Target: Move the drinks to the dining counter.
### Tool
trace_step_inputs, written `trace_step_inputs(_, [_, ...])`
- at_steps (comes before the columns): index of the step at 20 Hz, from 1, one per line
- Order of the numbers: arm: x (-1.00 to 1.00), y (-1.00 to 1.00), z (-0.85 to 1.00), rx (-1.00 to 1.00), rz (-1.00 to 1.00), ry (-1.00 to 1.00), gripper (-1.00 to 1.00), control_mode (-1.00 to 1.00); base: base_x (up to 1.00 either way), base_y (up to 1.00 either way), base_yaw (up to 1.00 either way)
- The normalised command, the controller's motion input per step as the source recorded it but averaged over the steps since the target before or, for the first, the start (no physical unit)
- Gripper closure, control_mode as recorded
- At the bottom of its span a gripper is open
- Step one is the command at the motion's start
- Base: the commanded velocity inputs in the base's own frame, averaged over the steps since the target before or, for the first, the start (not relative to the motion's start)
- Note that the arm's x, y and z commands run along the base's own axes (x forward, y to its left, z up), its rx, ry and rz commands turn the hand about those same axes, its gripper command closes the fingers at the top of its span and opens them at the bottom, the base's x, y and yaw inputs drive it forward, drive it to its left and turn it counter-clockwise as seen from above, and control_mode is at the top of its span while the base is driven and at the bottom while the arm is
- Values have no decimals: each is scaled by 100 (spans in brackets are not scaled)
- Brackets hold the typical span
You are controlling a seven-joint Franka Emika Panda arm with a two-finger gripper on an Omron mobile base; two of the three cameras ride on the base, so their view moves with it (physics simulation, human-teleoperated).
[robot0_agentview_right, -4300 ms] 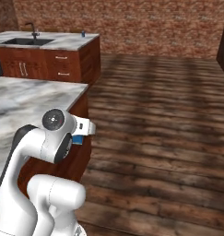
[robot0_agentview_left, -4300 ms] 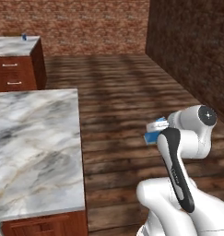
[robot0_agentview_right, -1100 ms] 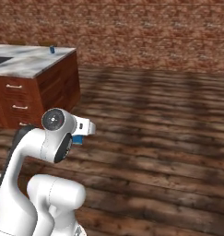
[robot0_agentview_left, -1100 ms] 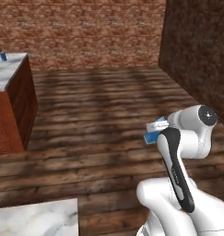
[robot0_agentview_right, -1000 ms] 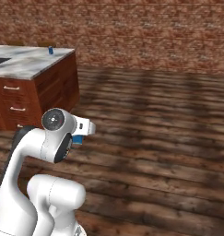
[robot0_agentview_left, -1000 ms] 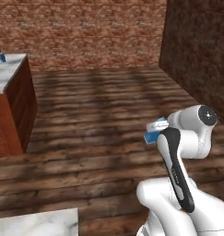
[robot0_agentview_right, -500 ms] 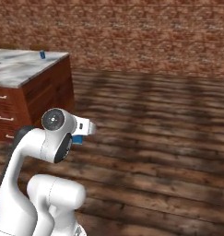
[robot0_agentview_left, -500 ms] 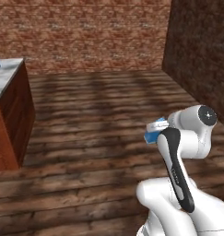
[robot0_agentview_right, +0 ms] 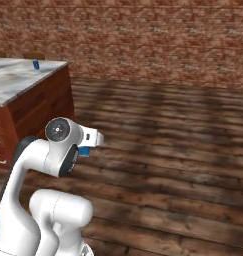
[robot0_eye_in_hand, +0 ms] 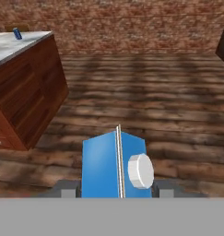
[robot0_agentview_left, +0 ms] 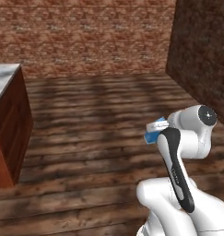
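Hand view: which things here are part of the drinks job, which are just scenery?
Job:
- blue carton, clamped in the gripper
- blue-and-white can
- marble countertop under the can

Scenery:
- wood floor
- brick wall

left base view: set behind the arm (robot0_agentview_left: 182,156) on its left side, looking forward and down across the plank floor (robot0_agentview_left: 95,120) to the brick wall (robot0_agentview_left: 81,37); the arm sits close, lower right. right base view: set behind the arm on its right side, same heading; the arm sits close, lower left. both share the floor, the brick wall and the marble counter (robot0_agentview_right: 18,82) at the left. hand view: mounted on the hand, facing forward, very near the blue carton (robot0_eye_in_hand: 114,166); it takes in the same counter, floor and wall beyond.
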Motion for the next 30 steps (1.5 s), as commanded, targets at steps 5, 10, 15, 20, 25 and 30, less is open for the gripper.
trace_step_inputs(5, [0,0,0,0,0,0,100,100,74,0,0])
trace_step_inputs(10, [0,0,0,0,0,0,100,100,72,0,1])
trace_step_inputs(15, [0,0,0,0,0,0,100,100,67,0,2])
trace_step_inputs(20, [0,0,0,0,0,0,100,100,64,0,3])
trace_step_inputs(25, [0,0,0,0,0,0,100,100,61,0,6])
trace_step_inputs(30, [0,0,0,0,0,0,100,100,51,2,8])
